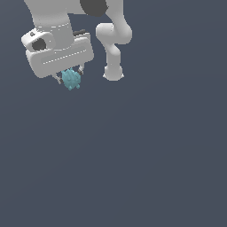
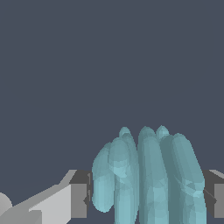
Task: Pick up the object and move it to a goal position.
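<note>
Exterior view: the white gripper (image 1: 69,80) hangs near the upper part of the exterior view's left, its broad body tilted. The teal object (image 1: 71,80) sits directly beneath it, lodged between the two short dark fingers (image 1: 58,79). The jaws are held wide apart by the object, one finger against each side. The arm's base (image 1: 113,73) stands just to the exterior view's right. Wrist view: the lumpy, ridged object (image 2: 148,179) fills the gap between both fingers (image 2: 79,197), touching each. Whether it rests on the dark table (image 1: 133,168) cannot be told.
</note>
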Motion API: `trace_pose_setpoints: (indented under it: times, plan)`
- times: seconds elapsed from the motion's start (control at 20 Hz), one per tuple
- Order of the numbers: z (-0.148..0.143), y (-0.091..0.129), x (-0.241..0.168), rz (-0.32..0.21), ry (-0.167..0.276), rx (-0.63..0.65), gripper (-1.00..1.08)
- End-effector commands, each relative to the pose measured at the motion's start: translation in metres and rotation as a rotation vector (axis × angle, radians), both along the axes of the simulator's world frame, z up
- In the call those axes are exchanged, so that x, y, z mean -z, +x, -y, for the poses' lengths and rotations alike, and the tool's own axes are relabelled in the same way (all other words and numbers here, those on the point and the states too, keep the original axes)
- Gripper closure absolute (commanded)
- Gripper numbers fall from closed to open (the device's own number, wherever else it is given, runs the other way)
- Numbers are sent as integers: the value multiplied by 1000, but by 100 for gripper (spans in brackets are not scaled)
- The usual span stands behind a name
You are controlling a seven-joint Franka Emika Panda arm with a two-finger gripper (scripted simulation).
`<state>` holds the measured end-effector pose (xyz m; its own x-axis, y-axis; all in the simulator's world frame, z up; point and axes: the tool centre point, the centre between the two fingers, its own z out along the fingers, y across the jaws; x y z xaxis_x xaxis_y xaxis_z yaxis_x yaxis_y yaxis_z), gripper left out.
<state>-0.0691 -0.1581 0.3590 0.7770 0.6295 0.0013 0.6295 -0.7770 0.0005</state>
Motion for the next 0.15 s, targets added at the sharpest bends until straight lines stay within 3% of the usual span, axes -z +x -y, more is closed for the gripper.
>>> trace_pose_setpoints:
  times: [0.0,0.1]
  plan:
    - [3,-1,-5,-1,0,-1,108]
    - [4,-1,-5,-1,0,-1,108]
